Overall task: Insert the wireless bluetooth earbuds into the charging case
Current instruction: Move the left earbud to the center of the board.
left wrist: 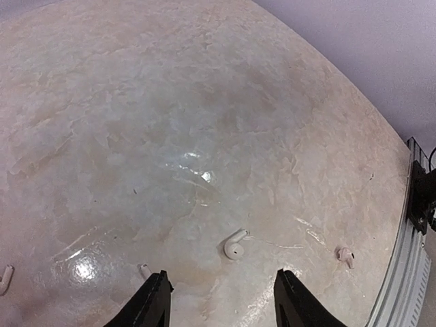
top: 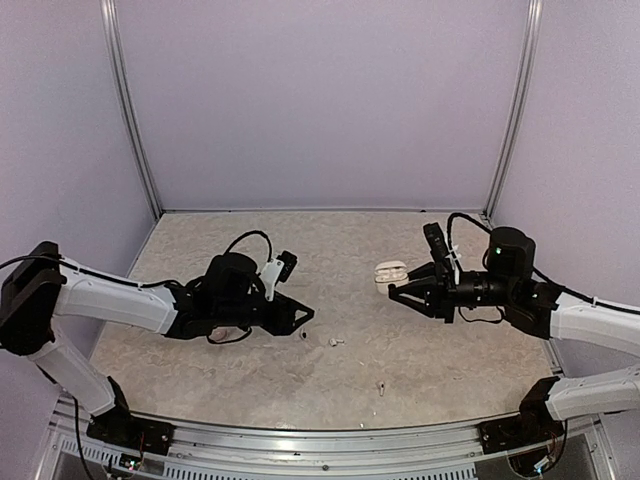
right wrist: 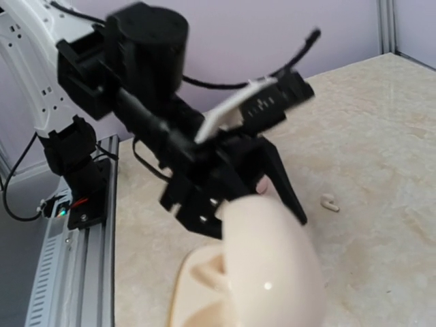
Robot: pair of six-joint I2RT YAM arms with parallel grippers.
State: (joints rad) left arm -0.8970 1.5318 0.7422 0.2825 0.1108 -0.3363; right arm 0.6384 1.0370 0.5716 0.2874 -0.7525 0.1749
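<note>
Lighting, general: bright, soft, even, from overhead; lilac cast off the walls.

Top external view: in focus throughout. Faint, diffuse shadows on the table (top: 250, 390) beneath both arms. Frame posts leaning outward toward the edges.

Left wrist view: heavy wide-angle distortion, bending the table edge into an arc. Two glare patches on the glossy surface, a round one low left and a thin streak mid-frame. Broad grey shadow across the upper middle. Earbud (left wrist: 235, 245) reasonably crisp, with a small soft shadow.

Right wrist view: charging case (right wrist: 272, 266) too close, fully out of focus, one pinpoint highlight on the lid. Left arm (right wrist: 146, 48) smeared and soft-edged. Background hazy.
</note>
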